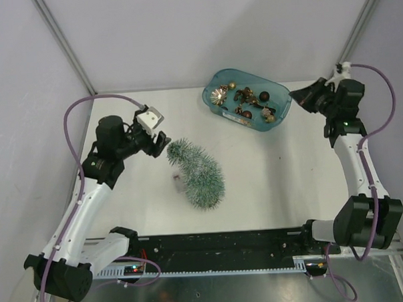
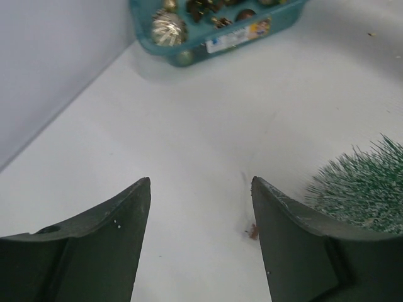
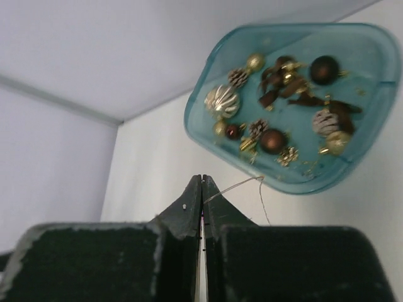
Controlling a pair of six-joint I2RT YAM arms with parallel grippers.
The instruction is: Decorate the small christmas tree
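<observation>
The small christmas tree (image 1: 199, 171), frosted green and bristly, lies on its side mid-table; its edge also shows at the right of the left wrist view (image 2: 362, 189). My left gripper (image 1: 162, 144) is open and empty, just left of the tree's narrow end. The teal tray (image 1: 209, 92) at the back holds several gold and brown ornaments (image 3: 274, 139). My right gripper (image 1: 298, 96) hovers at the tray's right end, shut on a thin thread (image 3: 239, 185) that loops out from between the fingertips. Whatever hangs on the thread is hidden.
A small greyish bit (image 1: 178, 181) lies beside the tree, and a reddish-brown crumb (image 2: 253, 231) sits on the table by my left gripper's right finger. Grey walls close in the back and both sides. The tray's wall (image 2: 189, 49) shows ahead in the left wrist view.
</observation>
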